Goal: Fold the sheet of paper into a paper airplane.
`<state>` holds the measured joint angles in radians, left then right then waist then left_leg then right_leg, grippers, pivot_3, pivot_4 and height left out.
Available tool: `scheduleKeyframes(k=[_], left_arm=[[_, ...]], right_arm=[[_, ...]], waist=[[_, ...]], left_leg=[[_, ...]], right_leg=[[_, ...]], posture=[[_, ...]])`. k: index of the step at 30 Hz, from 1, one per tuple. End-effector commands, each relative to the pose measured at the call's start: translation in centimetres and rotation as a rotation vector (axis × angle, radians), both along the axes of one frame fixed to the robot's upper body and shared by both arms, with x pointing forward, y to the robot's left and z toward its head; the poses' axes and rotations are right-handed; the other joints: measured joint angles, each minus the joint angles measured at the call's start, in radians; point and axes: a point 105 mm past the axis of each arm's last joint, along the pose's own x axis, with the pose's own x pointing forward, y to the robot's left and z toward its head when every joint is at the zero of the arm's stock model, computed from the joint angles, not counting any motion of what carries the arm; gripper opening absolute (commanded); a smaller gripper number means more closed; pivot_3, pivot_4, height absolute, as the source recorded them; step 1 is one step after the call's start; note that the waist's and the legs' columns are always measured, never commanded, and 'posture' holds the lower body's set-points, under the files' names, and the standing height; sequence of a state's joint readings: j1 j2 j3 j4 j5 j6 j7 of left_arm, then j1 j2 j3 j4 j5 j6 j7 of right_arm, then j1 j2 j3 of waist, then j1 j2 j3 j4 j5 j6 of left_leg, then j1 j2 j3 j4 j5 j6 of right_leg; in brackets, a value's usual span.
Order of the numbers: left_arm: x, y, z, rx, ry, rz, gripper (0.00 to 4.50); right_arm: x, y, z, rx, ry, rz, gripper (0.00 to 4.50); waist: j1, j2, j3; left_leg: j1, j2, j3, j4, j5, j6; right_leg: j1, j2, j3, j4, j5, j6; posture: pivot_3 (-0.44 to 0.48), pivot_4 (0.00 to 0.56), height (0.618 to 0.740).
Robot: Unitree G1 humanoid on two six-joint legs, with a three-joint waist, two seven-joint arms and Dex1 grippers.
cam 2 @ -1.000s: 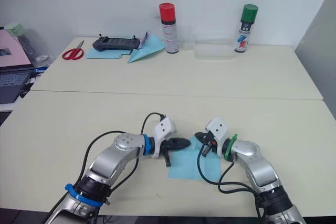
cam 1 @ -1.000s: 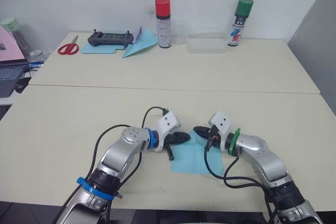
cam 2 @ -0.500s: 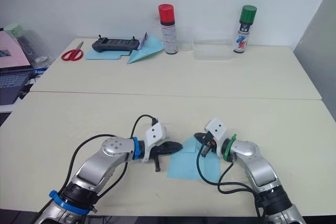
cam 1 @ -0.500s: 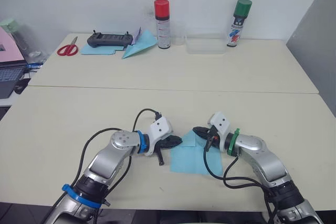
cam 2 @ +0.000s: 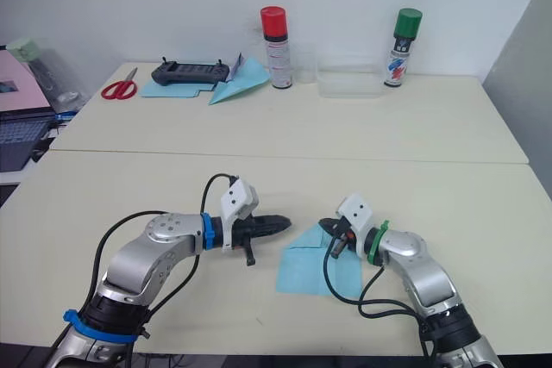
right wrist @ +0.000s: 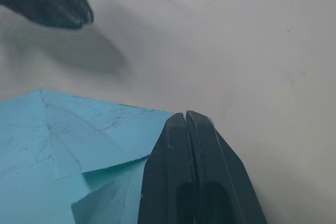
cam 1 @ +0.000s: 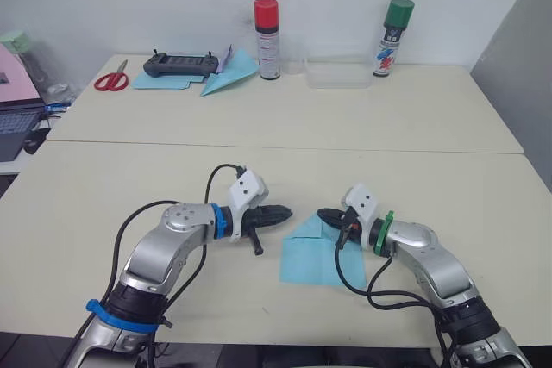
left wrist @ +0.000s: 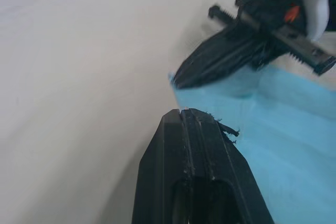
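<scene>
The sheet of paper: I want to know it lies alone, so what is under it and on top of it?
The sheet of paper lies on the table. Both far corners are folded over onto it, and the right gripper is over its far edge. Anything beneath is hidden.

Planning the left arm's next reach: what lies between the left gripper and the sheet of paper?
Bare tabletop only, in the left eye view: the left gripper, shut, stops just short of the sheet of paper.

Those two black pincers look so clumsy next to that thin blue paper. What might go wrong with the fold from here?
The sheet of paper is held down only at its far tip, so a push from the right gripper, whose shut jaws rest there, might slide it rather than crease it. The left gripper, jaws shut, sits just off the paper's edge, so only the right gripper pins the sheet; a flap may spring open.
</scene>
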<state>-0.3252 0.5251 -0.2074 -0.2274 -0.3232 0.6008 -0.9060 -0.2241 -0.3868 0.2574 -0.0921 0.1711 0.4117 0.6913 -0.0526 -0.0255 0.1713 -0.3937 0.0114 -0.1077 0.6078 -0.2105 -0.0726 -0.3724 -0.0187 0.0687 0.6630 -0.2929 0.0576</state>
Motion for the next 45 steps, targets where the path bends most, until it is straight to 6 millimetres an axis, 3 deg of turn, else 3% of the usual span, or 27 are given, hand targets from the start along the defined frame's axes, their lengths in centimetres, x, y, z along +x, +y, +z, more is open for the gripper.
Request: scheduleKeyframes(k=[1,7,13,17,25,33,45], left_arm=[[-1.0,-0.9,-1.6,0.065,-0.003,-0.057,0.03],[-1.5,-0.5,-5.0,0.194,0.017,-0.075,0.03],[-1.3,-0.7,-5.6,0.183,0.029,-0.073,0.03],[-0.9,-0.8,-5.5,0.177,0.027,-0.069,0.03],[-0.6,-1.0,-5.4,0.182,0.022,-0.064,0.03],[-0.6,-1.6,-5.0,0.168,0.024,-0.074,0.03],[-0.5,-2.1,-5.1,0.166,0.031,-0.094,0.03]], right_arm=[[-0.7,0.0,-2.2,-0.041,0.084,0.006,0.00],[-0.4,0.7,-0.7,0.031,0.071,-0.008,0.00],[-0.9,2.3,1.1,0.100,0.060,0.039,0.00],[-1.1,2.5,0.8,0.079,0.082,0.050,0.00],[-0.8,0.8,-1.8,-0.047,0.108,-0.014,0.00],[0.7,-2.0,-2.3,-0.096,0.087,-0.161,0.00],[1.7,-4.2,-2.7,-0.115,0.077,-0.286,0.00]], waist=[[-0.001,0.000,0.000],[-0.001,0.000,0.000],[0.003,0.001,0.000],[0.009,0.001,0.000],[0.012,0.001,0.000],[0.020,0.001,0.000],[0.023,0.001,-0.002]], left_leg=[[0.000,0.000,0.000,0.000,0.000,0.000],[0.000,0.000,-0.001,0.000,0.000,0.000],[0.001,0.000,0.000,0.000,0.000,0.000],[0.000,-0.001,0.000,0.001,0.000,0.000],[0.000,-0.001,0.000,0.001,0.000,0.000],[0.000,-0.001,0.000,0.002,0.000,0.000],[0.001,-0.002,-0.001,0.002,0.000,0.000]], right_leg=[[0.000,0.000,0.000,0.000,0.000,0.000],[0.000,0.000,0.000,0.001,0.000,0.000],[0.000,0.000,0.000,0.001,0.000,0.000],[0.000,0.000,0.000,0.001,0.000,0.000],[0.001,0.000,0.000,0.001,0.000,0.000],[0.001,0.000,0.000,0.001,0.001,0.001],[0.003,-0.001,0.000,0.000,0.001,0.001]], posture=[[0.000,0.150,0.740],[0.000,0.150,0.740],[0.000,0.150,0.740],[0.000,0.150,0.740],[0.000,0.150,0.740],[0.000,0.150,0.740],[0.000,0.150,0.740]])
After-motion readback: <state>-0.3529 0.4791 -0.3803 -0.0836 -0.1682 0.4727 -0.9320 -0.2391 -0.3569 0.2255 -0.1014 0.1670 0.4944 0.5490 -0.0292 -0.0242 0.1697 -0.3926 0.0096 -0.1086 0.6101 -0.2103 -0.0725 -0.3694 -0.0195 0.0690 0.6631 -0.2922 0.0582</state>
